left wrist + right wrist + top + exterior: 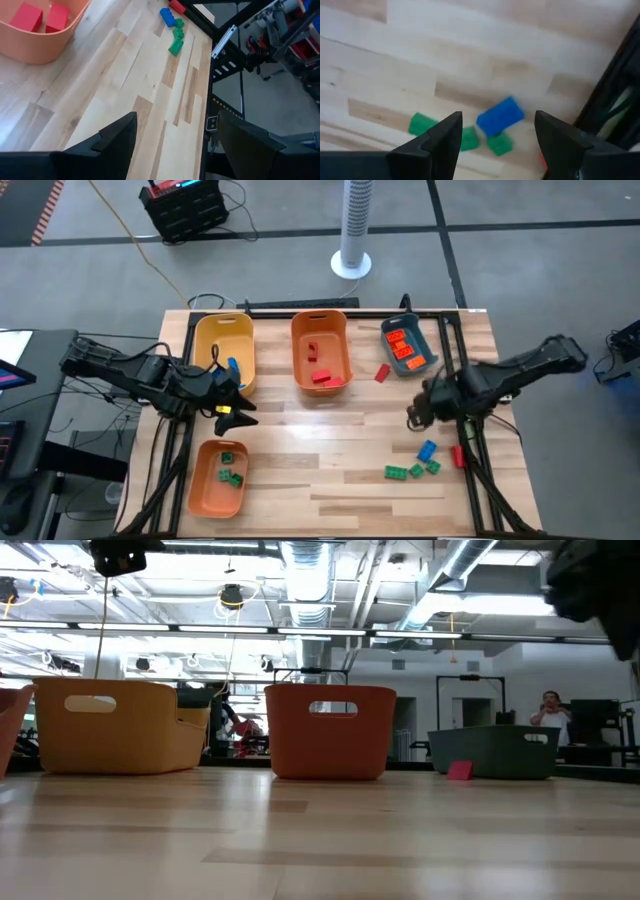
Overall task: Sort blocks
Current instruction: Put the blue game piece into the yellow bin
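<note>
Loose blocks lie flat near the table's right near corner: a blue one (427, 449) (500, 116), green ones (395, 472) (421, 124) and a red one (457, 456). Another red block (382, 372) (459, 770) rests beside the teal bin. My right gripper (415, 415) (498, 119) is open and empty, hovering above and a little to the far left of the blue block. My left gripper (232, 412) (177, 127) is open and empty, between the yellow bin and the near orange bin. Its wrist view shows the blue block (168, 16) and green blocks (176, 46) far off.
The yellow bin (225, 330) holds a blue block. A middle orange bin (320, 320) (35, 47) holds red blocks, and the teal bin (425, 340) holds orange ones. The near-left orange bin (200, 490) holds green blocks. Bare wood lies mid-table. A dark frame rail (470, 470) runs along the right edge.
</note>
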### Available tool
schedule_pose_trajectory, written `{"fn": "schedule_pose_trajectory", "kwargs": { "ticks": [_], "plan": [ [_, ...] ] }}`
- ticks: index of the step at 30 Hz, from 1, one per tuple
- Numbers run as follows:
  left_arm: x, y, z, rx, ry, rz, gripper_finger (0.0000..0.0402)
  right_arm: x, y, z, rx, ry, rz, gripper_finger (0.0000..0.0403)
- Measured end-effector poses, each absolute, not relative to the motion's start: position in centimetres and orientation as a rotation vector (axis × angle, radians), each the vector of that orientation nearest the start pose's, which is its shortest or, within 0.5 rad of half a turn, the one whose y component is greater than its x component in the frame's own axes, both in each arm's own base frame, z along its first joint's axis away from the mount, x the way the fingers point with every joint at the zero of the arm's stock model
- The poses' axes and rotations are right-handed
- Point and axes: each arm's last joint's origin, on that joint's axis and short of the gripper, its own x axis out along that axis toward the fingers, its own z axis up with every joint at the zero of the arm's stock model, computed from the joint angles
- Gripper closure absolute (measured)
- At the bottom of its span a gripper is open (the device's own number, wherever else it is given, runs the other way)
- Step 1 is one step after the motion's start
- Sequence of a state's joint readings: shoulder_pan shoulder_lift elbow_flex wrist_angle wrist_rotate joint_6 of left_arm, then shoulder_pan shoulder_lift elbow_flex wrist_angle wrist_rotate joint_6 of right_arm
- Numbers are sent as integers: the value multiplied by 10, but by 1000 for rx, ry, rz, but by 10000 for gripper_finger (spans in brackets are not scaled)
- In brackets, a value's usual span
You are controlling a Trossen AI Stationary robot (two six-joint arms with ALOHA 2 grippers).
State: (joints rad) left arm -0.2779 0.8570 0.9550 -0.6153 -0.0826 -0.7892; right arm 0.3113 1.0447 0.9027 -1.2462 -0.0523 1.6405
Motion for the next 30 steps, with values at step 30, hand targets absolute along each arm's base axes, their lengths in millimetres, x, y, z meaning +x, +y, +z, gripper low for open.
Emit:
{"fn": "schedule_pose_trajectory", "kwargs": {
  "ticks": [30],
  "plan": [
    [161, -51, 339, -705, 650, -187, 134, 162, 139, 157, 1209, 1179, -1226, 142]
  ]
}}
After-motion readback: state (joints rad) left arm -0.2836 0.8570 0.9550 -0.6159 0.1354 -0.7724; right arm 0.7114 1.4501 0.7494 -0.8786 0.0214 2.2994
